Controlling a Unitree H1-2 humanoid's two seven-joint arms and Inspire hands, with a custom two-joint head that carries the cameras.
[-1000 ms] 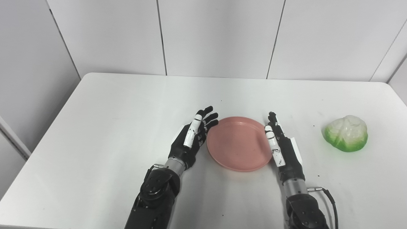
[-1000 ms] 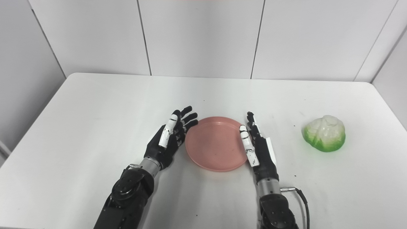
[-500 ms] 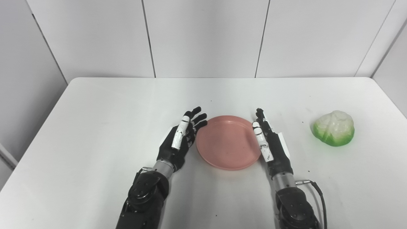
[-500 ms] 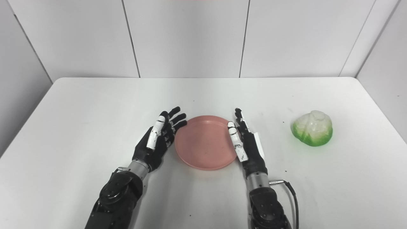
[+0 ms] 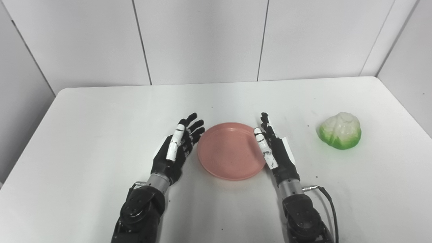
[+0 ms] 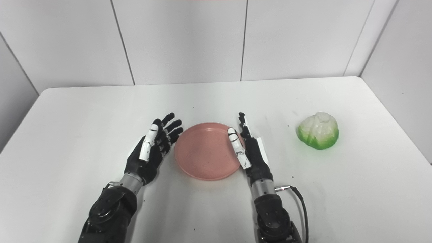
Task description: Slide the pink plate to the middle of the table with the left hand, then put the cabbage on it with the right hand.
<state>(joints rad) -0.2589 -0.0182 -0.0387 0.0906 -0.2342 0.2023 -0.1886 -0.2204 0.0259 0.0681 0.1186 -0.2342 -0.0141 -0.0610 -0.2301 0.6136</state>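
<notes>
White counter (image 5: 101,111), plain panelled wall behind. Pink plate (image 5: 229,152) mid-counter, flanked by left hand (image 5: 175,148) and right hand (image 5: 276,152), both splayed, empty. Cabbage (image 5: 340,135) well right; probably light, rounded, slippery — best cupped from above.

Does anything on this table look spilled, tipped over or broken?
Nothing stands out. The pink plate lies flat and empty between the open left hand and right hand; the cabbage sits intact, apart to the right.
</notes>
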